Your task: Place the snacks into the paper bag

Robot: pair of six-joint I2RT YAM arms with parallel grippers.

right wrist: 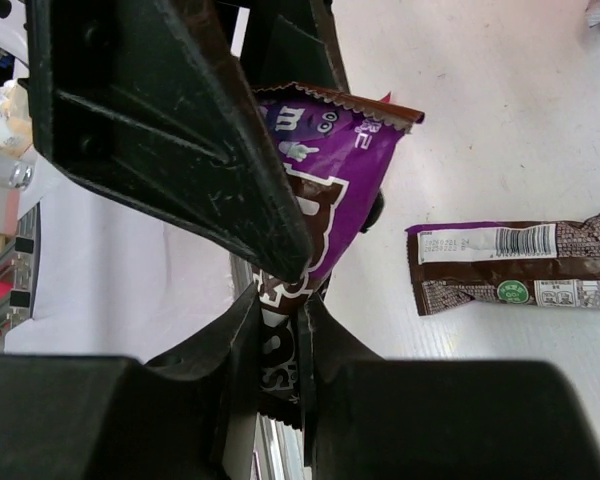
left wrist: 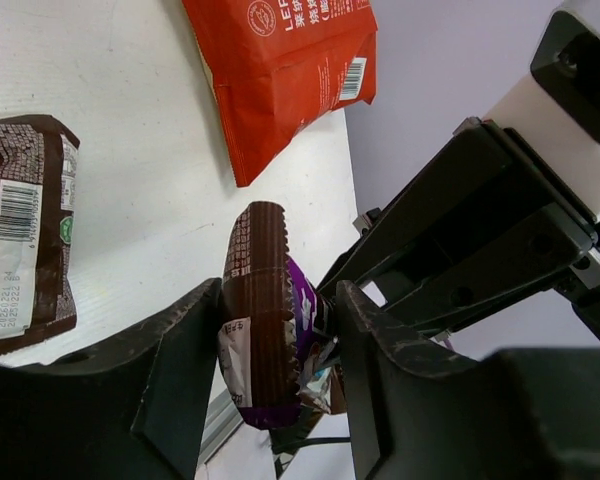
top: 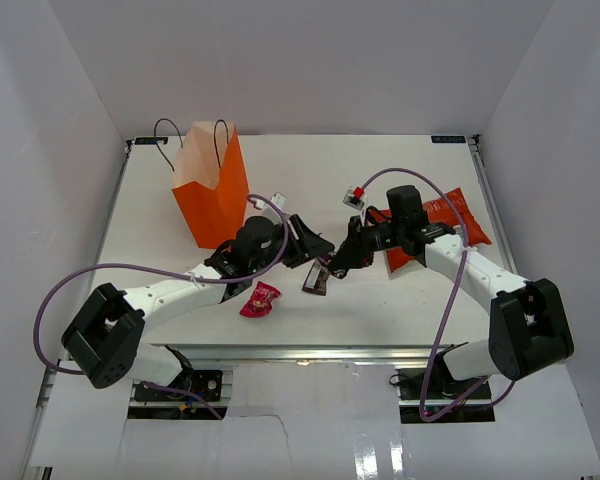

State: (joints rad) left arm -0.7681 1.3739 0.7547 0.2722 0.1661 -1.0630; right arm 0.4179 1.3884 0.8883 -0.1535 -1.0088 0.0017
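Right gripper (top: 338, 264) tip to tip with left gripper (top: 321, 250) just beyond brown bar (top: 315, 279), paper bag (top: 212, 195) upright left of bar, left wrist, purple-brown candy packet (left wrist: 270, 320) on end, crimped edge up, between left jaws, grip unclear, right wrist, right jaws clamped on its lower end, packet slanting up-right.

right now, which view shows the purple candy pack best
Right wrist: the purple candy pack shows its printed face, pinched in the right tool. Left wrist shows its brown back; top view barely shows it.
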